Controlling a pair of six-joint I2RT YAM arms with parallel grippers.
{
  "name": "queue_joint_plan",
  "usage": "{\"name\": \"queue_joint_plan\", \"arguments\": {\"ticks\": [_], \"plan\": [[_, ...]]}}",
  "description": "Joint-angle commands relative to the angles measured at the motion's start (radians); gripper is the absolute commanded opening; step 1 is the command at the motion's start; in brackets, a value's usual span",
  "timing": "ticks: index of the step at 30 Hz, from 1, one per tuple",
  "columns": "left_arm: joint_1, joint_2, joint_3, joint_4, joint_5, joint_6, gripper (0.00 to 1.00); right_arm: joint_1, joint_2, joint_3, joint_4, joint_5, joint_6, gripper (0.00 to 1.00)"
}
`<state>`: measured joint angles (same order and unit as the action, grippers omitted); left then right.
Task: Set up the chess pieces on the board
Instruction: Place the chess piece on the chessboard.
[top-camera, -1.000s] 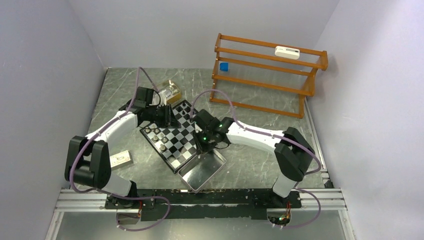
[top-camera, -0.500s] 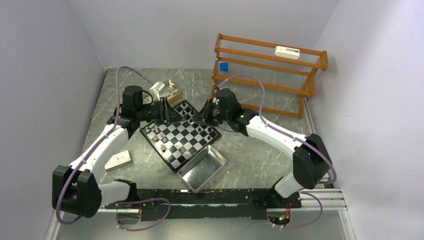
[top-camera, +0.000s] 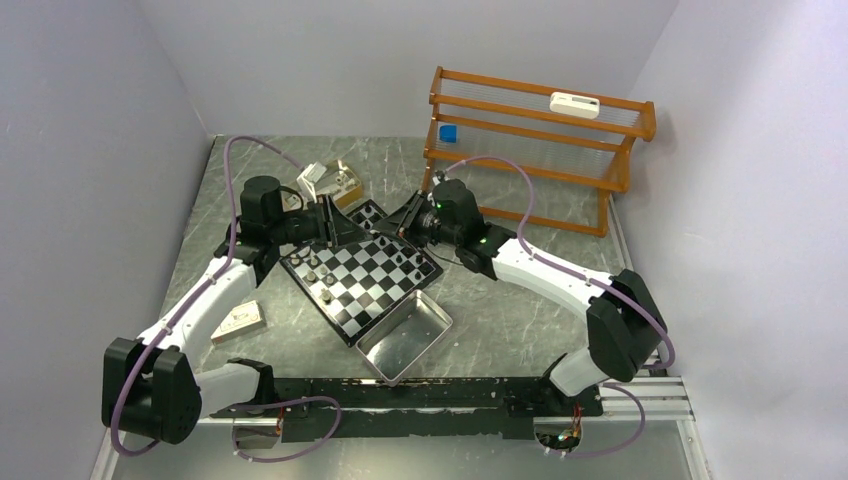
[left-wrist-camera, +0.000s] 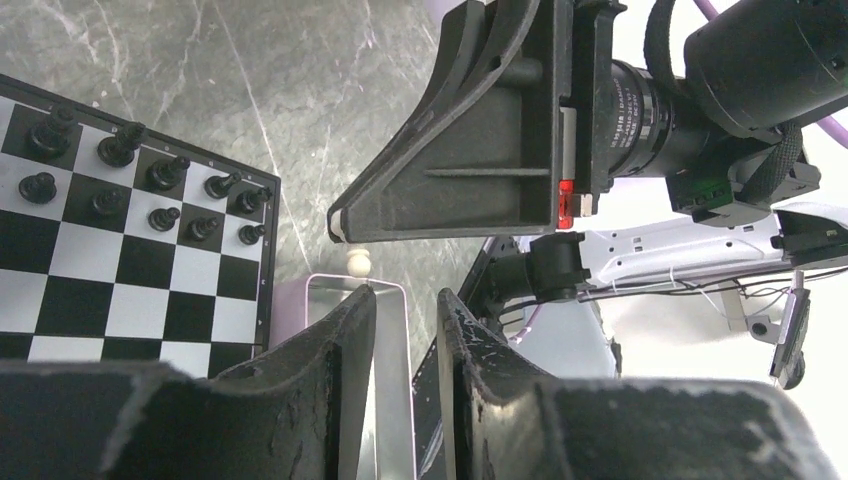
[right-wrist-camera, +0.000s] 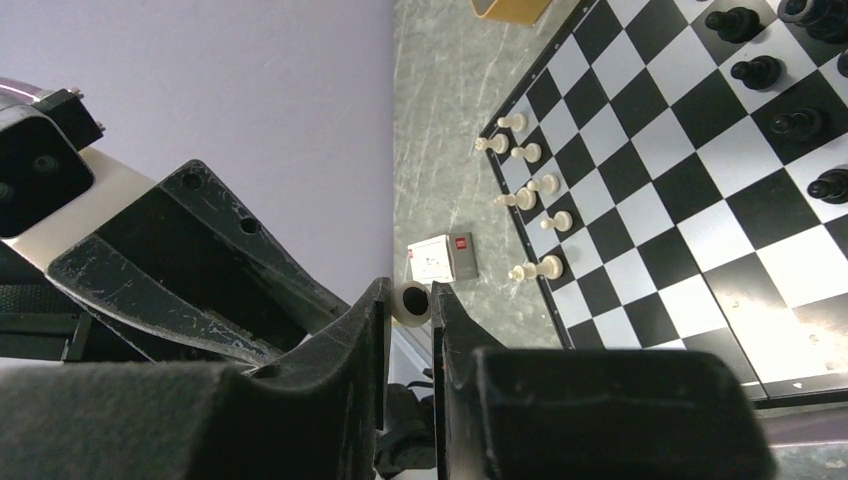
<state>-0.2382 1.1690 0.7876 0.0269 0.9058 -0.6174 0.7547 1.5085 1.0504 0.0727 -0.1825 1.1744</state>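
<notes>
The right gripper (top-camera: 404, 222) is closed on a single pale piece (right-wrist-camera: 410, 303). It pinches the piece at its fingertips, and its own wrist view shows the round base between them. The left gripper (top-camera: 337, 224) faces it tip to tip. Its fingers (left-wrist-camera: 335, 335) are a little apart and nothing sits in the gap. Seen from the left wrist, the pale piece hangs under the right gripper's tip, very close to one left fingertip, and it cannot be told whether they touch. Both grippers hover above the far corner of the board (top-camera: 365, 281), which lies flat on the table below them and on their near side. The other chess pieces stand on the board in two groups. The black pieces (left-wrist-camera: 120, 146) are in two rows along the edge just under the right gripper. The pale pieces (right-wrist-camera: 530, 195) are loosely lined along the edge under the left gripper. The middle squares between the groups are bare. A metal tray (top-camera: 425, 318) sits just beside the board's near edge, well to the near side of both grippers. A gold box (top-camera: 341, 184) lies just behind the left gripper. A small white box (top-camera: 240, 320) sits on the table beside the left arm's forearm. A wooden rack (top-camera: 530, 176) stands behind the right gripper against the far wall.
</notes>
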Motion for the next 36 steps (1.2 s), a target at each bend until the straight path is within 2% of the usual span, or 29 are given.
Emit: {"name": "queue_joint_plan", "arguments": {"ticks": [1,7,12,21,27,30,33,36], "plan": [[0.000,0.001,-0.008,0.069,-0.013,-0.006,0.35,0.012,-0.032,-0.011,0.061,0.033,0.043,0.08],[-0.003,0.017,-0.006,0.095,-0.032,-0.011,0.34,0.014,-0.028,-0.015,0.076,0.031,0.049,0.08],[-0.006,0.029,0.002,0.081,-0.044,-0.002,0.29,0.020,-0.025,-0.019,0.087,0.030,0.055,0.08],[-0.007,0.045,0.026,0.094,-0.027,-0.004,0.27,0.039,-0.018,-0.022,0.092,0.033,0.063,0.09],[-0.007,0.036,0.054,0.041,-0.049,0.031,0.14,0.047,-0.023,-0.029,0.088,0.046,0.058,0.09],[-0.007,0.028,0.083,-0.046,-0.093,0.078,0.09,0.050,-0.023,-0.037,0.092,0.045,0.053,0.10],[-0.007,0.025,0.110,-0.114,-0.113,0.115,0.06,0.056,-0.031,-0.044,0.088,0.050,0.028,0.15],[-0.007,0.022,0.151,-0.228,-0.141,0.176,0.05,0.060,-0.051,-0.051,0.065,0.070,0.000,0.31]]}}
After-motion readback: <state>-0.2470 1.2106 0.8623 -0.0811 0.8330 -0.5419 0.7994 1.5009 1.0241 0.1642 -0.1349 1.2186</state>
